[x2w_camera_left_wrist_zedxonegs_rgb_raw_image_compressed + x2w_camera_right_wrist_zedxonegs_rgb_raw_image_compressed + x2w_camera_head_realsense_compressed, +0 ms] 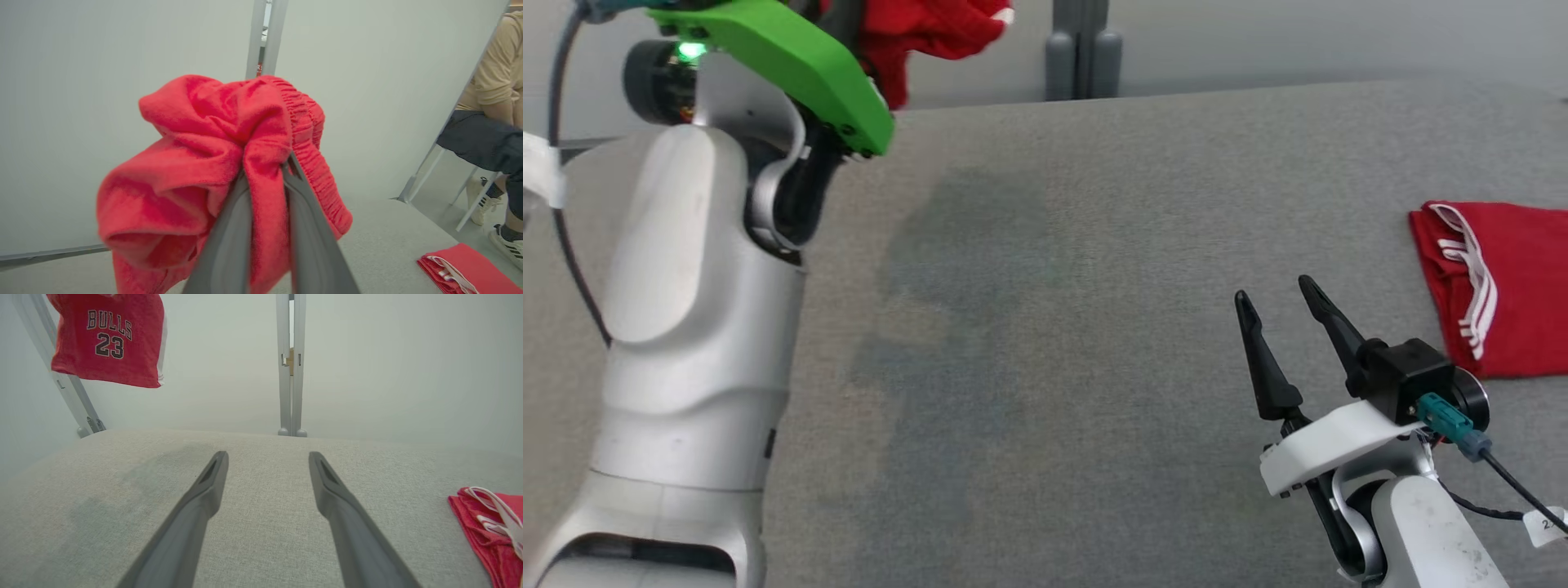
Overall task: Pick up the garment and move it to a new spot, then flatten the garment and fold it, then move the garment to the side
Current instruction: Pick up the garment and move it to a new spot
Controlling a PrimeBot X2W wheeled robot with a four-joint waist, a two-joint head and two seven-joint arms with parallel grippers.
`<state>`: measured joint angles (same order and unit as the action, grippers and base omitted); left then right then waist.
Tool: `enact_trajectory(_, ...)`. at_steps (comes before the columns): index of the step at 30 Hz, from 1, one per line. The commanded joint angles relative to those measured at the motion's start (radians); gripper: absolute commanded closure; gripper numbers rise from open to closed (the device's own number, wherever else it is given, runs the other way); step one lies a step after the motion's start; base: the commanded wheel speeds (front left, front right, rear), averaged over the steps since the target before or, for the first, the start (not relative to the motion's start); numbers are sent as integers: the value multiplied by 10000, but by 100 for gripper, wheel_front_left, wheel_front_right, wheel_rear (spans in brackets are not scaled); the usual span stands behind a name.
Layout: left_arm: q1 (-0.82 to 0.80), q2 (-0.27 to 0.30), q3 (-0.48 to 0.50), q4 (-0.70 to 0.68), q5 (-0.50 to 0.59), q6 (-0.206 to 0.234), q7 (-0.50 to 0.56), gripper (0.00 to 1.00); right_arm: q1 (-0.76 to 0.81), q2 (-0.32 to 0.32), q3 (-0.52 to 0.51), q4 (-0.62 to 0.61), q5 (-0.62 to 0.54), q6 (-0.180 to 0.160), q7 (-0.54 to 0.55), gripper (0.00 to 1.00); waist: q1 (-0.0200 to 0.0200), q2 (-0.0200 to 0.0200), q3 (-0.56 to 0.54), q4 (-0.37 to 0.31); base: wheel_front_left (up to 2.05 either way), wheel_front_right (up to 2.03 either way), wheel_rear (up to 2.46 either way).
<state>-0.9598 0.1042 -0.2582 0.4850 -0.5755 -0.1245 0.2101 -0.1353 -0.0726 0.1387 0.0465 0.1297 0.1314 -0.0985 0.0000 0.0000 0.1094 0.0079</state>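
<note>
The bunched red garment was clamped in the left gripper at the head view's eleven o'clock, cut off by the top edge. The right gripper was seen spread, empty.

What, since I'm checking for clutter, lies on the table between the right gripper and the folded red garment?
Nothing: in the head view, just bare grey table lies between the right gripper and the folded red garment.
</note>
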Motion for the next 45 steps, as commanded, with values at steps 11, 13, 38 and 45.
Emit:
enact_trajectory(11,1334,-512,-1842,-1042,-924,371,304,100,-192,146,133,24,144,-15,-191,0,0,0,413,-3420,0,0,0)
enact_trajectory(13,1702,-509,-2238,-826,-955,432,403,100,-228,163,101,81,169,-15,-254,0,0,0,548,-3618,0,0,0)
enact_trajectory(38,4345,231,-2293,11,-1220,149,-2803,0,34,114,-357,508,-35,-15,-224,0,0,0,70,-1383,0,0,0)
enact_trajectory(45,5797,921,-1714,-790,-670,279,-4619,0,468,-10,-846,345,-101,-15,-39,0,0,0,-460,-422,0,0,0)
